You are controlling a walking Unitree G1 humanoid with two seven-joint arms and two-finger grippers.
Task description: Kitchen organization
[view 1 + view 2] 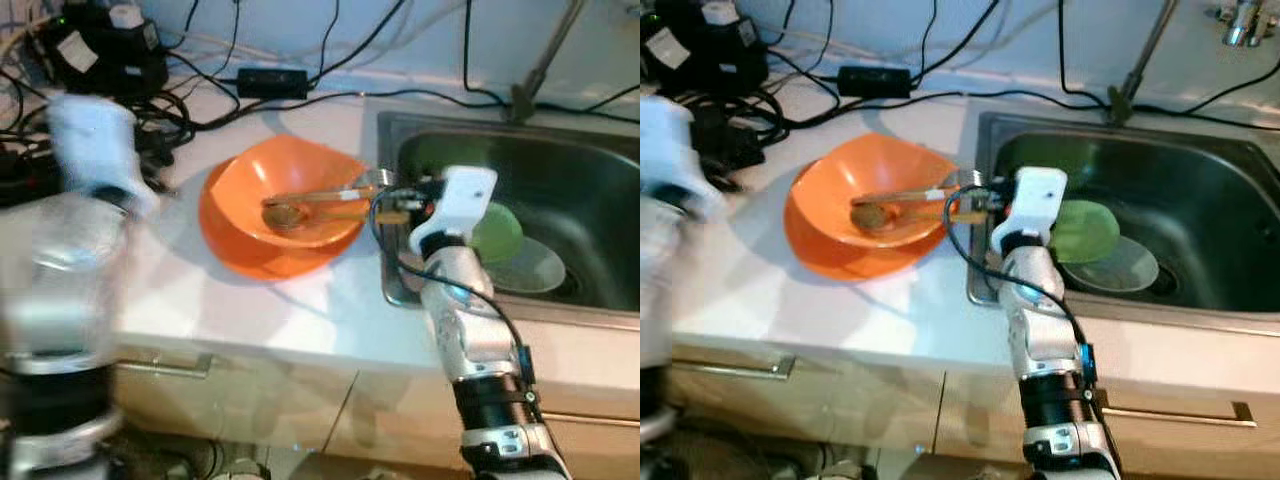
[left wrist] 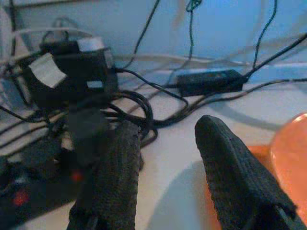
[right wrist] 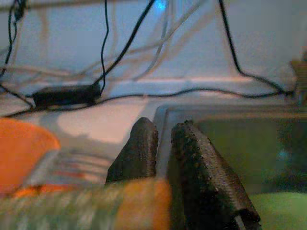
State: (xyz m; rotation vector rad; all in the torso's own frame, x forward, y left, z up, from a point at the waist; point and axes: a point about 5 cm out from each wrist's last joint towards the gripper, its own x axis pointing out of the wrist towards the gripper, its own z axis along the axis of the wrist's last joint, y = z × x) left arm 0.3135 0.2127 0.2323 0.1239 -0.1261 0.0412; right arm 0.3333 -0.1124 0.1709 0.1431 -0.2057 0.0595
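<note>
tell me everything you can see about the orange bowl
The orange bowl is wide and shallow, smooth like plastic, and tilted, its high rim toward the wall. It sits on an orange plate on the white counter, just left of the sink. A wooden spoon and a fork lie in it, the spoon's handle and the fork's tines pointing toward the sink. The right tool is at the spoon's handle by the bowl's sink-side rim.
</note>
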